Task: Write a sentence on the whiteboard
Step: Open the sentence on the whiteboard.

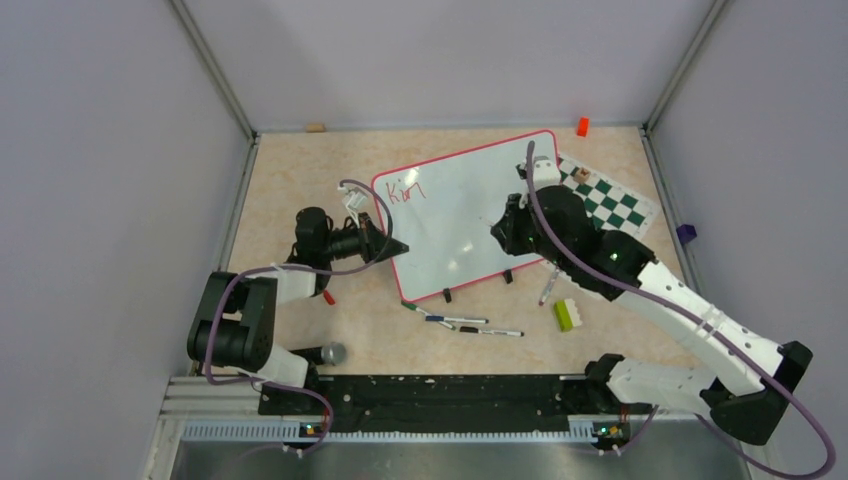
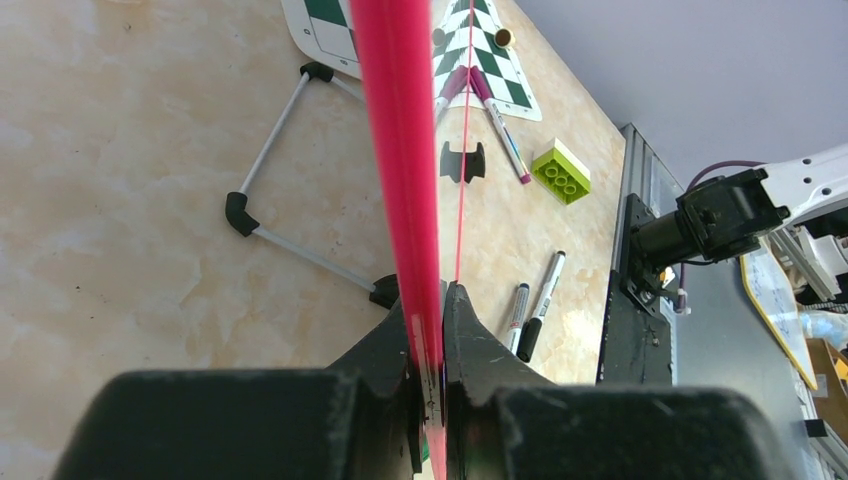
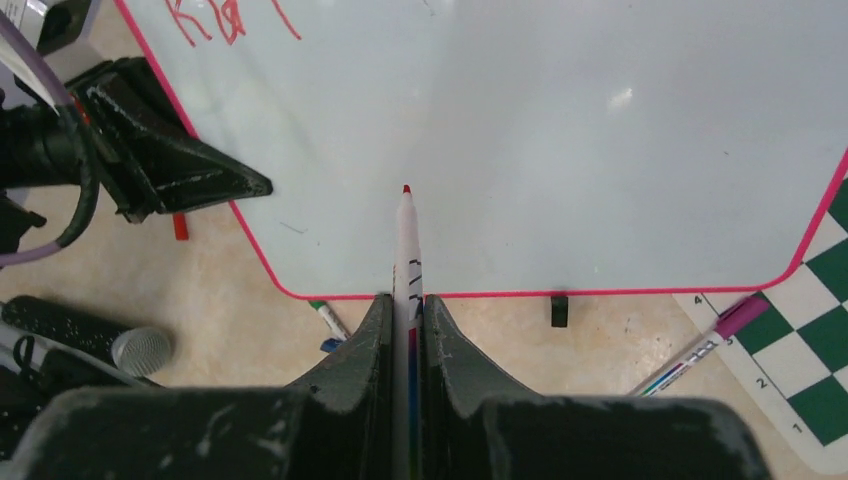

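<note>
**Operator:** State of the right tool (image 3: 407, 305)?

**Technician:** Closed on the marker (image 3: 407, 245), gripped on the barrel with the red tip forward. The tip hangs over the bare lower middle of the board (image 3: 600, 150). Contact cannot be confirmed.

**Operator:** Left tool (image 2: 432, 300)?

**Technician:** Closed on the board's red frame (image 2: 400, 120), on the left edge, a little down from the lettering.

**Operator:** Where does the board sit?

**Technician:** On the bench (image 1: 300, 170), mid-field and turned at an angle, its far right corner beside the mat (image 1: 620, 205). The lettering (image 1: 407, 190), a few red characters, occupies the top left corner only. Most of the sentence is not yet written.

**Operator:** Handling notes?

**Technician:** Treat the board as light, stiff and slick. Pen pressure will likely push or pivot it, so clamp the frame, never the glossy face, and clamp close to the line being written. The marker is light with a smooth barrel. Hold it toward the tip end for control and press gently, since a felt tip deforms.
</note>
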Motion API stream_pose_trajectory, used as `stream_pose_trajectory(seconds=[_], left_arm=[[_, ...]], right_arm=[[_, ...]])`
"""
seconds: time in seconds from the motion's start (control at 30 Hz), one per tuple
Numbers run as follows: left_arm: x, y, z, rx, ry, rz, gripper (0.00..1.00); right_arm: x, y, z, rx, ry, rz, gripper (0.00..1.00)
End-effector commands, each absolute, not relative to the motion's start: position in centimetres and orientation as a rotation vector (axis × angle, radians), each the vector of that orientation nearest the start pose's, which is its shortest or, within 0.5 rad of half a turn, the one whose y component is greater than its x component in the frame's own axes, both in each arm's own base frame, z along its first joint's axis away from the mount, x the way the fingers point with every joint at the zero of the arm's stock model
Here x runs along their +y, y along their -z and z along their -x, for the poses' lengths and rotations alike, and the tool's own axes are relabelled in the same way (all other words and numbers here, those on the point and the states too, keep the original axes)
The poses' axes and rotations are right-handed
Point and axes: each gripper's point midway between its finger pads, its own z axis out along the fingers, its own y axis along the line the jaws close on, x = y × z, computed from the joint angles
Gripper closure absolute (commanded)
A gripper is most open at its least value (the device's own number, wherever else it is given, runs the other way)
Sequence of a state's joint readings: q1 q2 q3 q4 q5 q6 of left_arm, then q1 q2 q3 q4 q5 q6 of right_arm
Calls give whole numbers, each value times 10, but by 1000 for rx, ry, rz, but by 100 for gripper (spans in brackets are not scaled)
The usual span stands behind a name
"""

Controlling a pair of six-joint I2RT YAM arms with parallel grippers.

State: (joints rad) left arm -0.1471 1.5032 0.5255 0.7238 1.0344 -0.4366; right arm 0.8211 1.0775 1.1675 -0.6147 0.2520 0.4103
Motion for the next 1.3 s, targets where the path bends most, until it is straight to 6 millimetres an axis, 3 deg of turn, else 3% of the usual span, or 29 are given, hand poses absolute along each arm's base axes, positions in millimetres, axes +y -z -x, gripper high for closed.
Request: stream_pose_trajectory(seconds=[0.0, 0.23, 0.33, 0.43, 0.63, 1.03, 1.27], left_arm=[[-192, -110, -320, 1871, 1129, -489, 100], [-192, -111, -320, 1867, 1127, -490, 100], [-192, -111, -320, 1866, 1122, -492, 100], [-191, -111, -320, 1866, 1112, -492, 100], [-190, -108, -321, 1878, 1110, -488, 100], [-187, -103, -323, 1923, 1033, -491, 100], [-187, -91, -326, 1971, 1053, -466, 100]], right_arm=[[204, -302, -251, 2035, -512, -5, 100], [212, -289, -251, 2171, -411, 126, 100], [239, -280, -232, 2143, -541, 483, 100], [247, -270, -219, 2146, -613, 570, 100], [225, -298, -238, 2041, -532, 371, 100], [268, -323, -284, 2040, -460, 416, 100], [290, -318, -306, 2062, -392, 463, 100]])
